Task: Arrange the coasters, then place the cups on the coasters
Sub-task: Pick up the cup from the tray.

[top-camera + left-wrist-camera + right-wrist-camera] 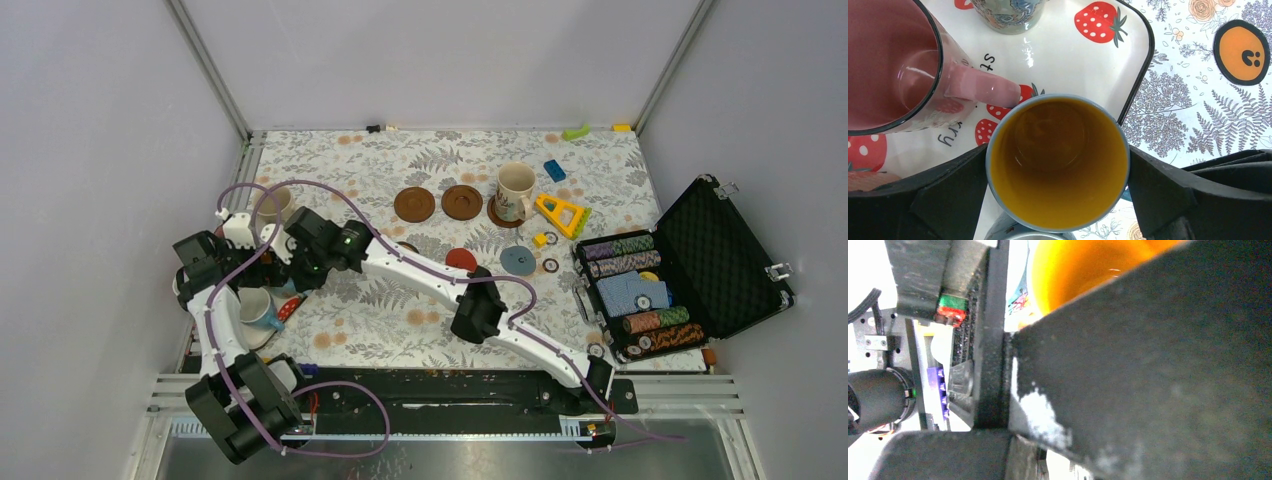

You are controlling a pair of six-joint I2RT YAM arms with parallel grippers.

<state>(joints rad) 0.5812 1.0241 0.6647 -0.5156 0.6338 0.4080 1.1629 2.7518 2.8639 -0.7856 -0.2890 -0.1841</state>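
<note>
**On the floral table point(390, 335): blue mug bracketed**

The blue mug point(1058, 160), yellow inside, stands on the strawberry tray point(1140, 60). The left gripper point(1058, 167) straddles it, jaws wide and not yet gripping. The right gripper point(300, 270) sits close; I cannot tell how its jaws stand.

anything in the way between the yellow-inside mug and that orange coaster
Only the strawberry tray's black rim crosses between the blue mug and the orange coaster; nothing else shows between them in the left wrist view. The pink mug sits on the other side.
</note>
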